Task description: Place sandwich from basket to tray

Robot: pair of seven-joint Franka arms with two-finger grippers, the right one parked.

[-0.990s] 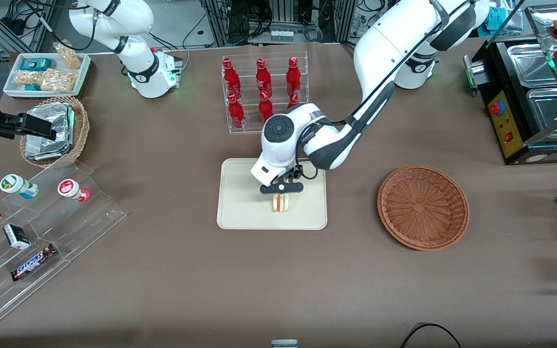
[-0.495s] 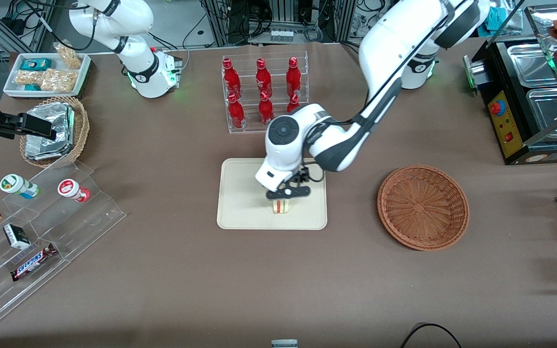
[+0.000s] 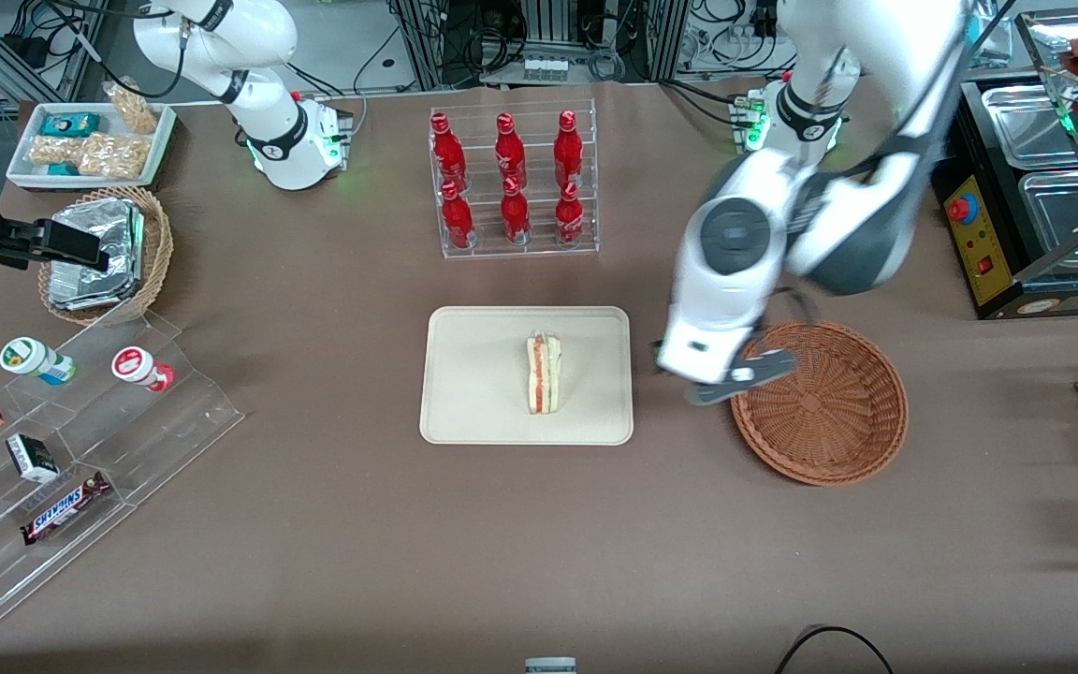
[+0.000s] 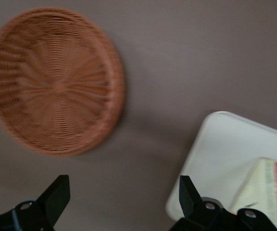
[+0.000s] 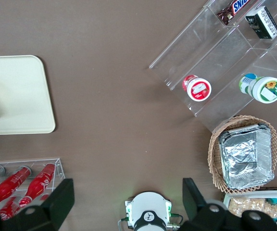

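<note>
The sandwich stands on edge on the cream tray, its red, orange and green layers showing; the left wrist view catches part of the sandwich and a corner of the tray. The round reddish-brown wicker basket sits beside the tray toward the working arm's end, and the basket holds nothing. My gripper hangs open above the table between tray and basket, at the basket's rim, its fingers wide apart with only bare table between them.
A clear rack of red bottles stands farther from the front camera than the tray. Toward the parked arm's end are a tan basket with foil packets, a white snack tray and an acrylic display stand. A black appliance stands at the working arm's end.
The gripper has let go of the sandwich, risen and swung away from the tray toward the basket. The sandwich stays standing on the tray.
</note>
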